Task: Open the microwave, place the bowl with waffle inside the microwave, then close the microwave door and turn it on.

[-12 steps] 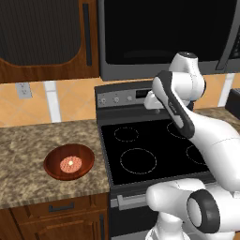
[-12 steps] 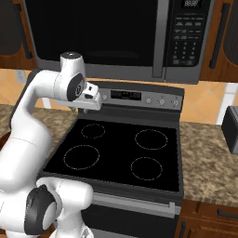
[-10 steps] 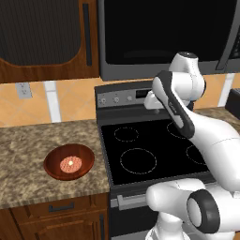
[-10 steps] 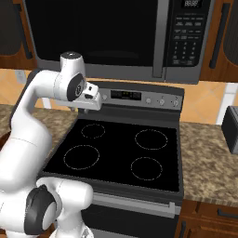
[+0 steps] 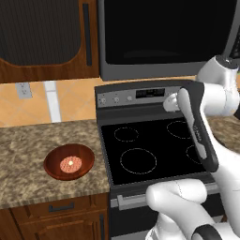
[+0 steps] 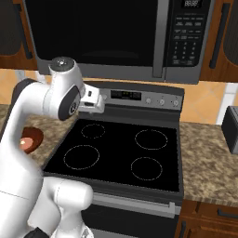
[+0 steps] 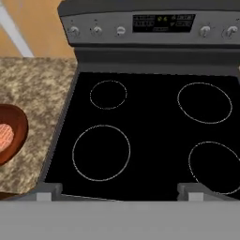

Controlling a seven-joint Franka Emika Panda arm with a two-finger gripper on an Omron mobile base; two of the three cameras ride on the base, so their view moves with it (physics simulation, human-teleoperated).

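Observation:
The microwave (image 6: pixel 107 37) hangs above the stove with its black glass microwave door (image 5: pixel 164 35) closed; the vertical grey handle (image 6: pixel 161 39) runs beside the keypad. On the granite counter left of the stove sits the reddish-brown bowl (image 5: pixel 69 162) with the small gridded waffle (image 5: pixel 70 164) in it. The bowl (image 7: pixel 11 131) also shows at the left edge of the hand view. My gripper (image 7: pixel 121 193) hovers over the stove top, well below the microwave and to the right of the bowl. It is open, with nothing between its fingertips (image 7: pixel 47 191).
A black glass stove top (image 5: pixel 150 150) with four burner rings lies under the hand, its knob panel (image 6: pixel 139 96) at the back. Dark wooden cabinets (image 5: pixel 42 37) flank the microwave. A grey appliance (image 6: pixel 231 128) stands on the right counter.
The arm has drawn back a little toward the base and the hand sits slightly lower. Bowl, waffle and microwave door have not moved.

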